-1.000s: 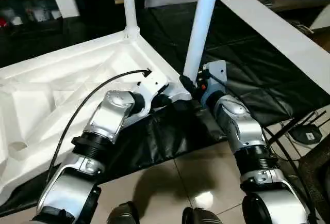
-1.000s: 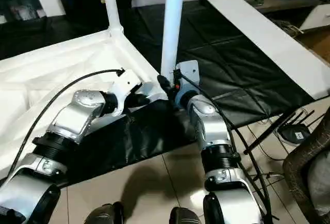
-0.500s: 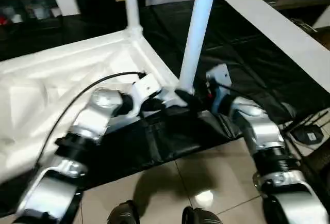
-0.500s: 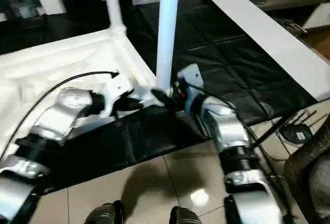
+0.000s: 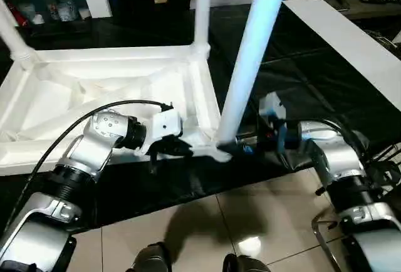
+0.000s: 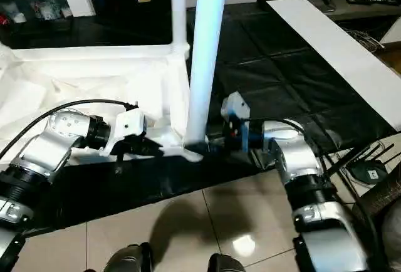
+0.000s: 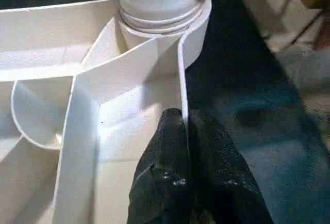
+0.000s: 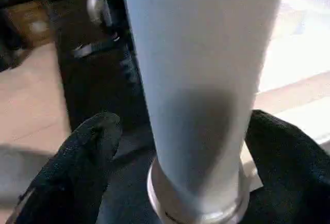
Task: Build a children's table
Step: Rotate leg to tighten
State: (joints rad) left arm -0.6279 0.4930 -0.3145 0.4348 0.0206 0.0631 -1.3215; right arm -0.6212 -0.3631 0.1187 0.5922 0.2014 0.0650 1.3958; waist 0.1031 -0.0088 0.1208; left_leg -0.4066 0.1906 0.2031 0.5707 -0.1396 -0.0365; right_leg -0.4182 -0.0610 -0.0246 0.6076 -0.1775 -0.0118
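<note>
Changed since a second ago: my right gripper [image 8: 175, 177] has let go of the near leg [image 5: 250, 59]; its fingers [image 8: 77, 157], then closed at the leg's base, now stand spread on either side of it, with a gap showing beside at least one. My left forearm has swung outward.

Item 1, table top [image 5: 56, 109]: white plastic, lying upside down on a black sheet [image 5: 301, 78] spread over a raised table, ribbed underside facing up.

Item 2, near corner socket [image 7: 165, 33]: round, holding the near leg, which stands upright in it with a ringed collar seated at the socket's mouth.

Item 3, far corner socket [image 5: 200, 49]: holding a second white leg [image 5: 202, 2], also upright.

Item 4, far left corner [image 5: 19, 56]: a third leg [image 5: 7, 27] rises from it, tilted in the head view.

Item 5, rib compartments beside the near socket: shallow, open-topped cells between thin white walls; nothing lies in those visible.

Item 6, my left gripper [image 7: 184, 126]: fingers pressed together, pinching the thin upright rim wall of the table top just beside the near socket.

Item 7, white panel [image 5: 351, 40]: flat, lying on the sheet well apart from the table top, on my right.
</note>
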